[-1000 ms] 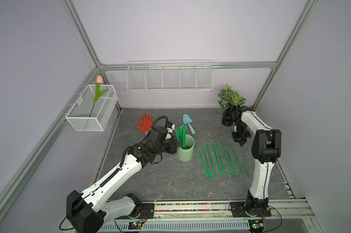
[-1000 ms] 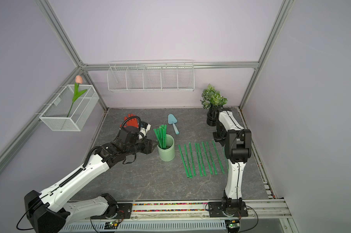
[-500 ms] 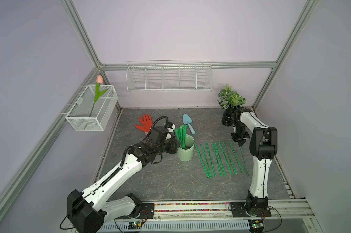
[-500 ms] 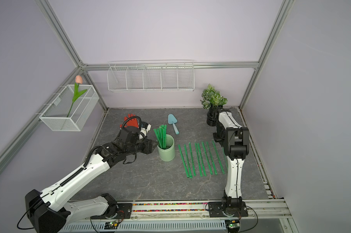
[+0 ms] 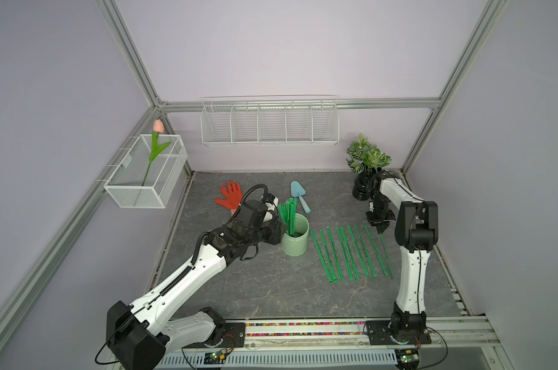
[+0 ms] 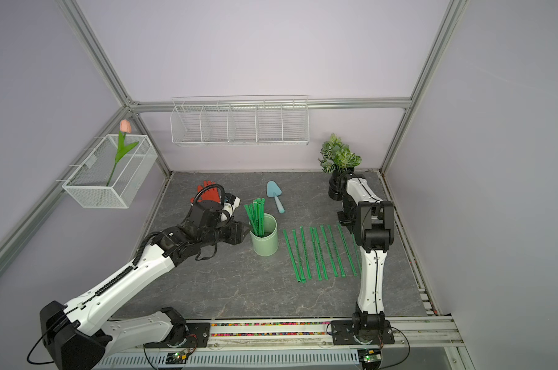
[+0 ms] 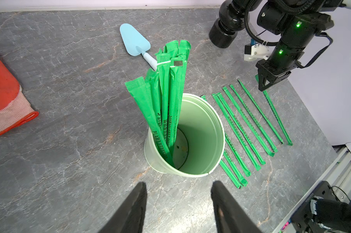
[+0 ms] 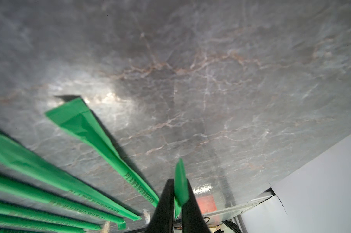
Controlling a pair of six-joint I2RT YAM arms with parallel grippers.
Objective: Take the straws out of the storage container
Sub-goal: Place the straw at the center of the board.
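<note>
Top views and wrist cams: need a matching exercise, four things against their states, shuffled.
Things:
1. storage cup
2. trowel
3. tulip
4. right gripper

States:
A. stands in the mesh basket on the side wall
B. has one straw end-first between its jaws
C. upright, with a bunch of straws leaning inside
D. lies flat on the table, behind the cup toward the back wall

Pairs: 1-C, 2-D, 3-A, 4-B
</note>
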